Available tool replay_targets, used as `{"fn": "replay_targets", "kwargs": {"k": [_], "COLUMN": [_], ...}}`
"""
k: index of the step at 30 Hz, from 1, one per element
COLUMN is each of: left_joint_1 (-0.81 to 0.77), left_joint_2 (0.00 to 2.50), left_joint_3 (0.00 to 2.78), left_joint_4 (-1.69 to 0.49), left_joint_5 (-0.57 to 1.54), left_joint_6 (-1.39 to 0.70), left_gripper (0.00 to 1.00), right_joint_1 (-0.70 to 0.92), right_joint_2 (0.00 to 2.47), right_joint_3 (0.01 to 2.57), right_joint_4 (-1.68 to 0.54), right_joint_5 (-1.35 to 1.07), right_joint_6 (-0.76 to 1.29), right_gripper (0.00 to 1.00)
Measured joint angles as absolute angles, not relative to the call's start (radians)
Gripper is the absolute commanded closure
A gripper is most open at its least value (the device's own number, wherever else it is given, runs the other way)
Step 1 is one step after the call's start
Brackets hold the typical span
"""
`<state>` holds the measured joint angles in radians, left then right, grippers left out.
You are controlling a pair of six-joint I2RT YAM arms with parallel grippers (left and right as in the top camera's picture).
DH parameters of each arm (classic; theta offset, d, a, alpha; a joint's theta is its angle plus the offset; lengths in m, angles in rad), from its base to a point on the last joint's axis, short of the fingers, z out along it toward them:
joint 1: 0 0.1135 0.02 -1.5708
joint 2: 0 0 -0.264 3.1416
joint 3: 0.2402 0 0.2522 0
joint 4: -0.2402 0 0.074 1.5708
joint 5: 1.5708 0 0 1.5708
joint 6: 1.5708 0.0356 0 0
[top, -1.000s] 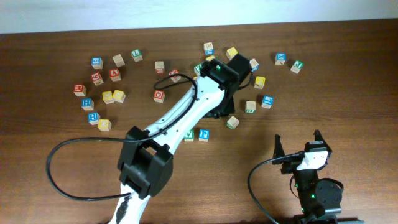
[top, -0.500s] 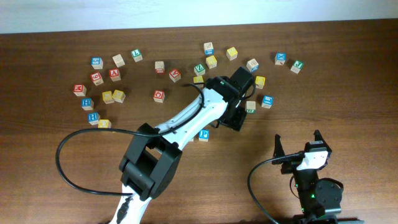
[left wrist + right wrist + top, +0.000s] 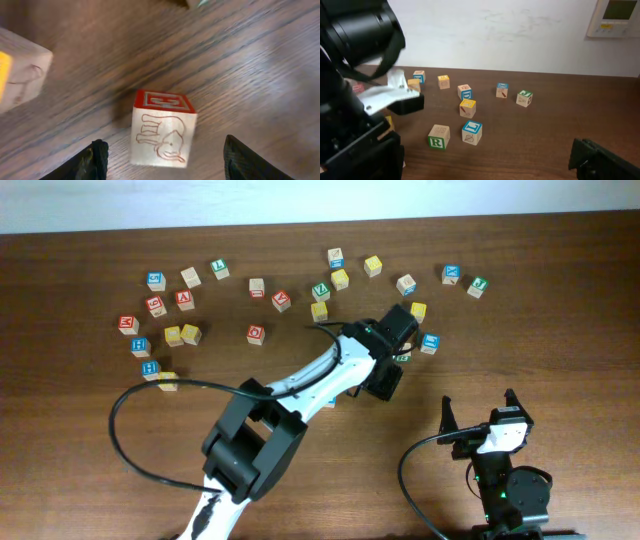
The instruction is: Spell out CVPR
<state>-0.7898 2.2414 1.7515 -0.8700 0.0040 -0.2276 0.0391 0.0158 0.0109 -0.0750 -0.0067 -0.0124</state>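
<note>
My left gripper (image 3: 386,378) is open, low over the table right of centre. In the left wrist view its fingertips (image 3: 98,159) stand either side of a red-lettered cube (image 3: 163,127) with an elephant drawing, and the gripper (image 3: 165,162) touches nothing. The green R cube (image 3: 438,136) stands beside the arm and is half covered in the overhead view (image 3: 404,354). My left arm hides the blue P and the green V. I cannot pick out the yellow C. My right gripper (image 3: 479,412) is open and empty at the front right.
Many letter cubes lie along the back of the table (image 3: 560,330): a left cluster (image 3: 166,305), a green-lettered cube (image 3: 320,290), yellow cubes (image 3: 373,265), and blue (image 3: 451,274) and green (image 3: 477,286) ones at the right. A blue L cube (image 3: 471,132) stands next to R.
My left arm has swung from the back cluster to the right and toward the front, and now covers the loose cube there. The right arm has not moved.
</note>
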Motion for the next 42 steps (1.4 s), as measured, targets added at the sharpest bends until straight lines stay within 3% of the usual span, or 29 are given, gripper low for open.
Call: {"fn": "replay_targets", "kwargs": {"k": [4,16,24,32,42], "left_joint_1": [-0.790,-0.790,-0.790,-0.772,-0.733], "left_joint_2": [2.267,2.267,2.267,2.274,2.274], "left_joint_3": [1.751,1.752,1.821,1.932,1.879], "left_joint_4": [-0.858,-0.887,-0.978,-1.439,-1.544], "left_joint_5": [0.004,0.004,0.004,0.177,0.280], "left_joint_6": [-0.227,-0.227,-0.227,-0.228,-0.234], "left_gripper": [0.53,0.73,0.73,0.77,0.73], "right_joint_1": [0.039,0.039,0.039,0.039,0.039], "right_joint_2": [0.016,0.016,0.016,0.016,0.016], "right_joint_3": [0.011,0.011,0.011,0.011,0.011], "right_joint_4": [-0.075,-0.075,-0.075,-0.075,-0.075], "right_joint_5": [-0.007,-0.007,-0.007,-0.007,-0.007], "right_joint_6": [-0.012,-0.012,-0.012,-0.012,-0.012], "right_gripper": [0.02,0.02,0.02,0.02,0.02]}}
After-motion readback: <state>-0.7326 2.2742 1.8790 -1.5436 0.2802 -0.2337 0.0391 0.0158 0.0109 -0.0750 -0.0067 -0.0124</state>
